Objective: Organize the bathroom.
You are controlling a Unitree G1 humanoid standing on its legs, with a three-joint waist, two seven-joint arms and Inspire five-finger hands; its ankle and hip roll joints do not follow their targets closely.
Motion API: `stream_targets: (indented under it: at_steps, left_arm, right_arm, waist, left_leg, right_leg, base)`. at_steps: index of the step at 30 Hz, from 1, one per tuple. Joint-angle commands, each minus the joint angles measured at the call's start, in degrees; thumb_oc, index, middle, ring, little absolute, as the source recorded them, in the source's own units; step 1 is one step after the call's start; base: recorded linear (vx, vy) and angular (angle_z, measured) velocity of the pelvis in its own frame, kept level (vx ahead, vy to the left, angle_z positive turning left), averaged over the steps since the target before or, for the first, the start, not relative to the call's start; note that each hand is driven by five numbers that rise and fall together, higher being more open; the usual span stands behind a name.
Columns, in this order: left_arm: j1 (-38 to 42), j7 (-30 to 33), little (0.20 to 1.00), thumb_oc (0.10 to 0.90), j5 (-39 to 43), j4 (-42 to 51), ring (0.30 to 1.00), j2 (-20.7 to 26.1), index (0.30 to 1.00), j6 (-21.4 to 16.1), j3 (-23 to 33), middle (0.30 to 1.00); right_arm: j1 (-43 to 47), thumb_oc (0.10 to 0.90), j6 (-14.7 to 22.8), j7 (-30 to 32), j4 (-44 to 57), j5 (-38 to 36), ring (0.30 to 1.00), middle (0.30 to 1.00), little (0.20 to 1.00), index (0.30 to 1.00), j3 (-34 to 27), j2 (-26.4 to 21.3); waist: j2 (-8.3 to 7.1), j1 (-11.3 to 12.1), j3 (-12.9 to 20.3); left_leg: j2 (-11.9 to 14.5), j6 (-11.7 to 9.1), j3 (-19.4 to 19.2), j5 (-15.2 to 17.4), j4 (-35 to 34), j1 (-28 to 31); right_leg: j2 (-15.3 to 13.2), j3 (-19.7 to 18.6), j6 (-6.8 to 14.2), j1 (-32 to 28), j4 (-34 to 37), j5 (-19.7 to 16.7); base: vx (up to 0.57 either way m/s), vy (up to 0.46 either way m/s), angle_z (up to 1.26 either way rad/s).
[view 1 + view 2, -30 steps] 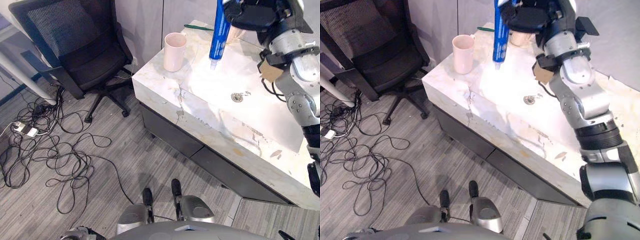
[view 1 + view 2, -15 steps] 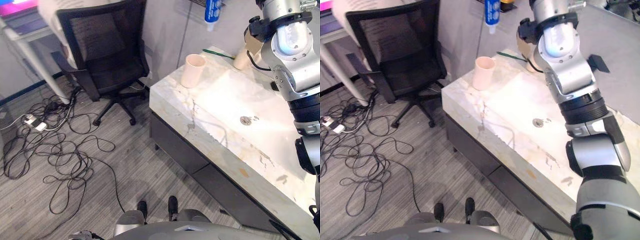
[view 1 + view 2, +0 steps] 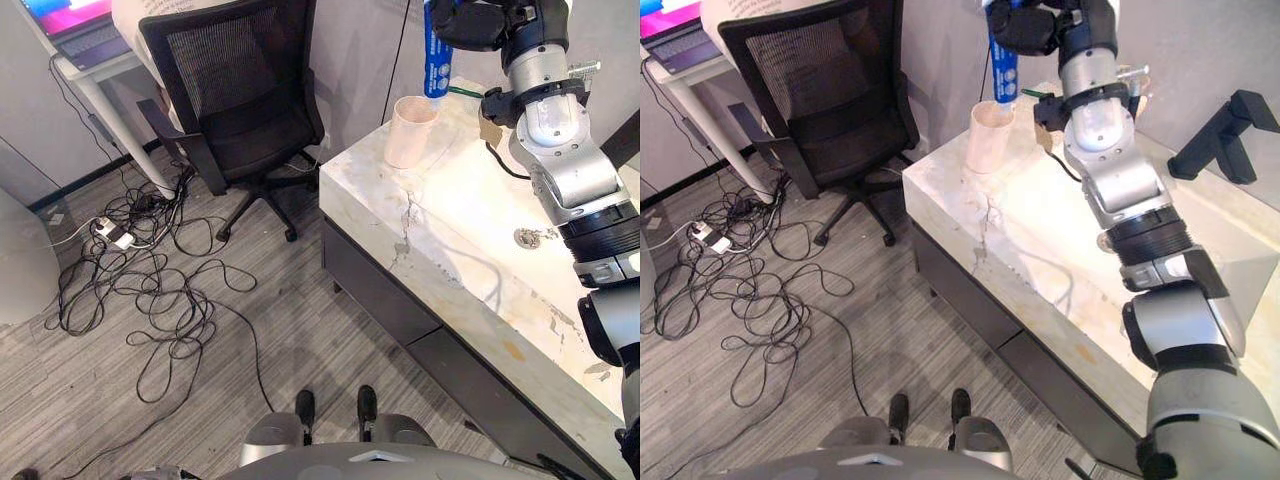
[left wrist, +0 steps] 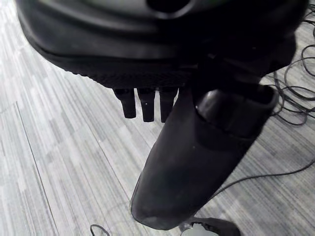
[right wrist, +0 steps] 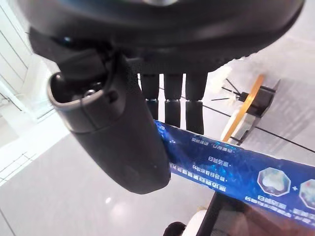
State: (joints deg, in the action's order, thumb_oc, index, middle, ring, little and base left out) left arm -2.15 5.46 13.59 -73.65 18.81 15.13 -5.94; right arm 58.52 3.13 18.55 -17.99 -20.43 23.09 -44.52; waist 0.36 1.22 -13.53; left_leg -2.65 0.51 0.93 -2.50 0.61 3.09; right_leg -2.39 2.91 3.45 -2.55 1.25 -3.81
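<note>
Left eye view: right hand (image 3: 478,22) at top right of frame, fingers curled round blue toothpaste tube (image 3: 436,62). Tube hangs near-vertical, cap end down, directly over pale pink cylindrical cup (image 3: 411,131) on far-left corner of white marble vanity counter (image 3: 470,250). Judged: lined up that way for a drop into the cup, tube not yet inside. Green toothbrush (image 3: 466,91) flat on counter just behind cup, partly hidden by arm. Round metal drain (image 3: 527,237) right of centre. Black mesh office chair (image 3: 235,100) upper centre, tangle of black cables (image 3: 150,280) on grey plank floor at left, open laptop (image 3: 75,25) on white desk at upper left corner.

Right eye view: same layout. Tube's lower end looks level with or just above cup rim (image 3: 992,112); cannot tell if touching. Black angled bracket (image 3: 1225,135) on counter at upper right, well apart from cup.

Left wrist view: left hand (image 4: 197,147) hanging over floor, thumb extended, fingers short stubs at frame centre, relaxed, holding nothing. Idle.

Right wrist view: thumb on one face of the tube (image 5: 231,167), fingers (image 5: 173,105) across the other. Firm pinch, grip high on the tube body, probably to leave the lower end free to enter the cup. Risk: narrow cup mouth, off-centre release could tip the cup.
</note>
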Motion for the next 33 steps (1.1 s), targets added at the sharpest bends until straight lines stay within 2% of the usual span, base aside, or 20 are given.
stream_targets:
  at_steps: [1, 15, 33]
  left_arm:
    - [-1.03, 0.79, 0.9, 0.8, 0.21, -2.8, 0.9, 4.42, 0.9, 1.7, -2.39, 0.9]
    - [-1.15, 1.28, 0.9, 0.8, 0.79, -3.24, 0.9, 3.7, 0.9, 2.97, -2.34, 0.9]
    - [-0.45, 0.14, 0.9, 0.8, 1.47, -3.44, 0.9, 4.9, 0.9, 4.54, -2.63, 0.9]
  right_arm:
    - [9.48, 0.4, 7.27, 3.53, 1.52, 3.49, 0.3, 0.3, 0.3, 0.3, -4.96, 0.63]
    - [10.66, 0.4, 8.22, 3.94, -1.19, 3.17, 0.3, 0.3, 0.3, 0.3, -4.29, 0.9]
    - [13.01, 0.4, 8.82, 3.98, -4.2, 4.07, 0.3, 0.3, 0.3, 0.3, -1.52, 0.0]
  waist:
    - [-1.0, 1.95, 3.05]
    - [-1.23, 2.93, 3.63]
    - [-0.03, 2.19, 2.57]
  left_leg:
    - [3.28, -0.64, -0.35, 8.82, 4.47, 0.53]
    - [5.15, -2.41, 0.66, 7.84, 5.22, -0.23]
    - [6.86, -3.6, 0.08, 6.79, 5.58, -0.88]
  right_leg:
    - [-1.08, -0.68, 2.89, 5.7, -7.43, 5.39]
    - [-0.5, 1.42, 1.5, 3.39, -6.78, 6.94]
    - [-0.15, 1.55, 0.52, 3.22, -6.8, 7.68]
  base:
    - [0.04, -0.074, 0.13]
    - [0.06, -0.032, 0.12]
    - [0.02, -0.024, 0.03]
